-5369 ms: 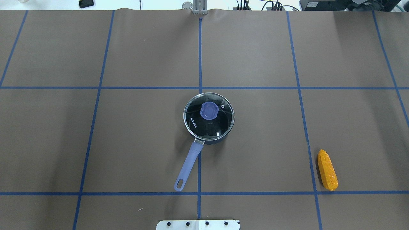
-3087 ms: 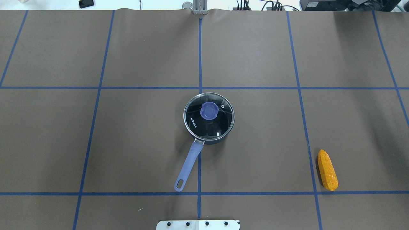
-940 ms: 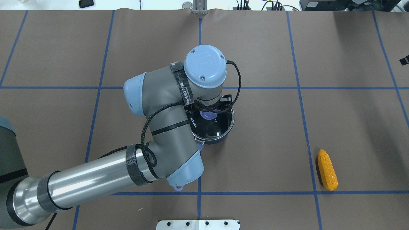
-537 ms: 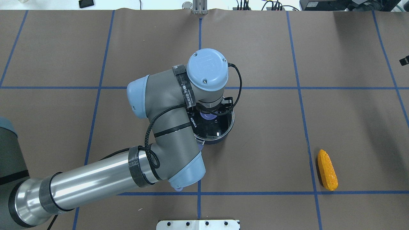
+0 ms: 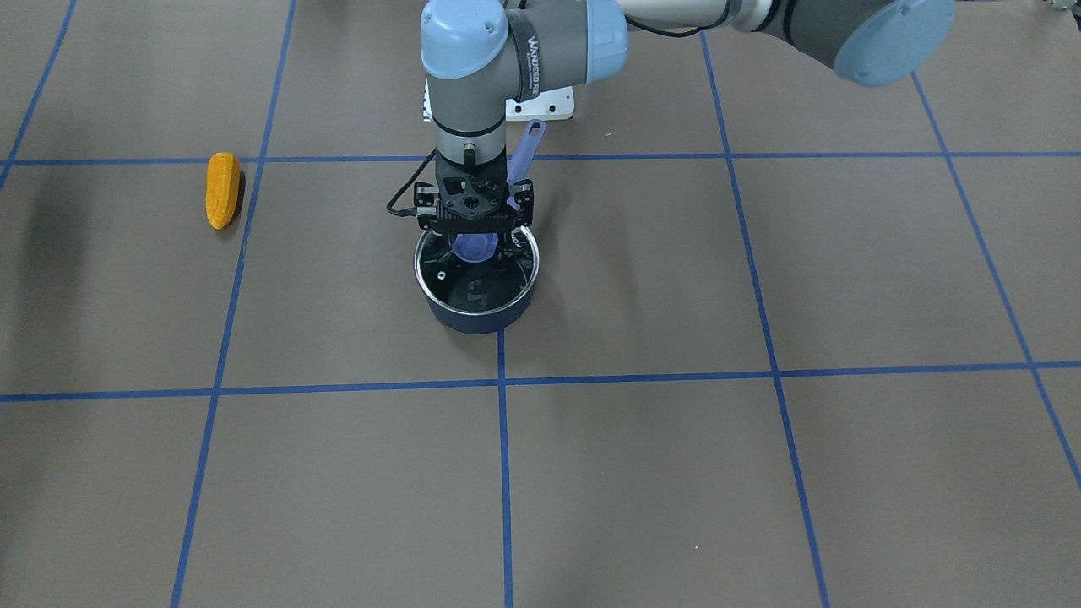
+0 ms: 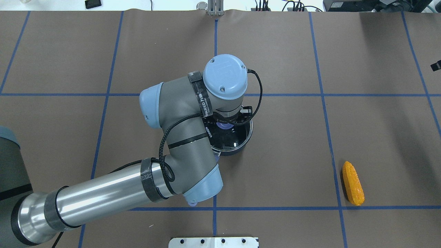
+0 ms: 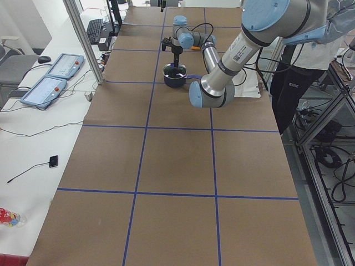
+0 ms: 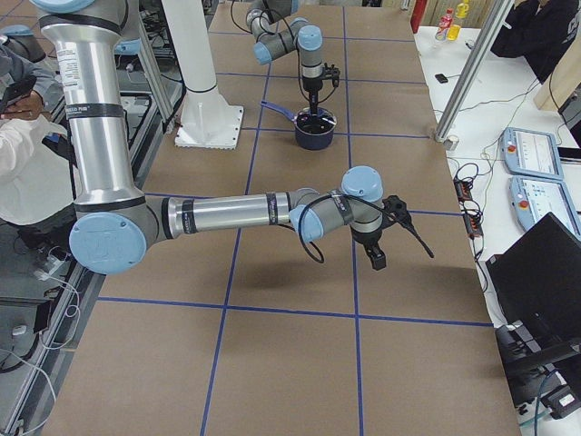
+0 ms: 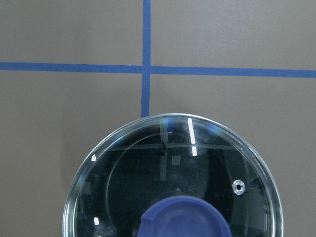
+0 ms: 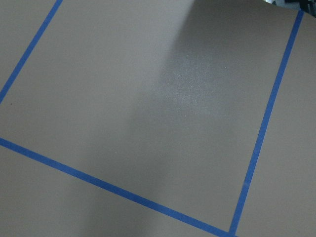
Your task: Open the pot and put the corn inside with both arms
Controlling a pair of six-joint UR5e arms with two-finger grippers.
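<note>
The dark navy pot (image 5: 477,317) stands mid-table with its glass lid (image 5: 480,283) on; the purple handle (image 5: 525,143) points toward my base. It also shows in the overhead view (image 6: 237,147). My left gripper (image 5: 475,239) hangs straight down over the lid, open, with its fingers on either side of the purple knob (image 5: 475,247). The left wrist view shows the lid (image 9: 168,168) and knob (image 9: 185,217) close below. The corn (image 6: 353,184) lies flat near the table's right side (image 5: 222,190), untouched. Only a black sliver of my right gripper (image 6: 437,65) shows at the right edge; I cannot tell its state.
Brown table cover with blue tape grid lines (image 6: 216,94). A white base plate (image 6: 213,242) sits at the near edge. The right wrist view shows only bare cover and tape (image 10: 256,143). Operators stand beside the table in the side views.
The left arm has come in over the pot and, in the last second, shifted slightly right and sunk toward the lid knob. Pot and corn have not moved.
</note>
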